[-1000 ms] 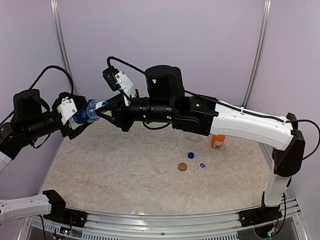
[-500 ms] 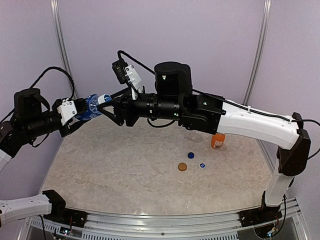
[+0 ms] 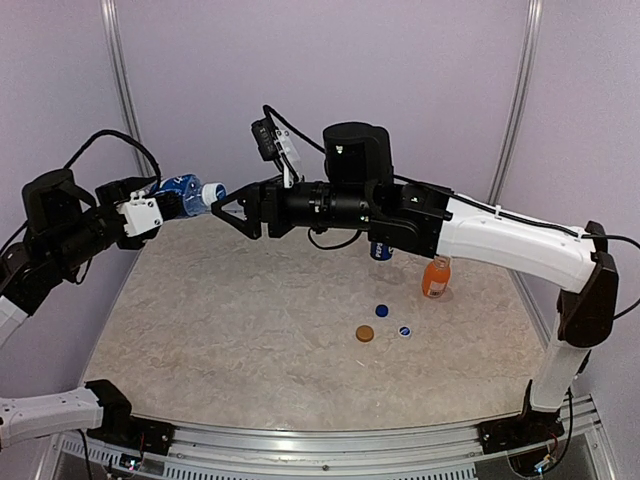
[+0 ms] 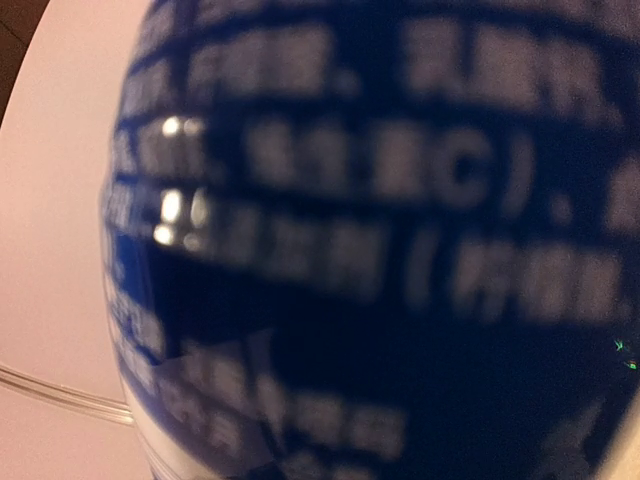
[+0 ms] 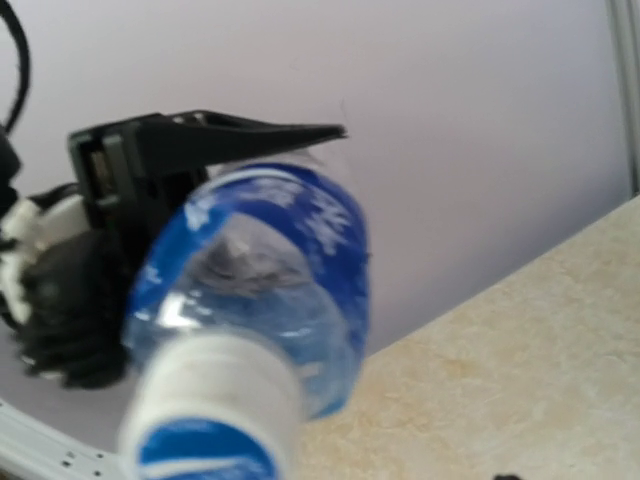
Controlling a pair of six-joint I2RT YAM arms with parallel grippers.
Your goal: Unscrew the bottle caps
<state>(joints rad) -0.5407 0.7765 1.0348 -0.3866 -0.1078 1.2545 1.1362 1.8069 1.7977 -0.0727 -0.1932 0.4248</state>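
Bottle (image 3: 188, 187) clamped level by left gripper (image 3: 168, 200), cap (image 3: 212, 193) facing right gripper (image 3: 222, 208).
Right jaws apart, just off cap, on the bottle's axis.

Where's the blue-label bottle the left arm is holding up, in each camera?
Top external: bottle, upper left, in the air, cap pointing right.
Left wrist: its blue label fills the picture.
Right wrist: left of centre, cap nearest the camera.
Shared landmark: the left gripper around it, in top and right wrist views; left wrist shows only label.
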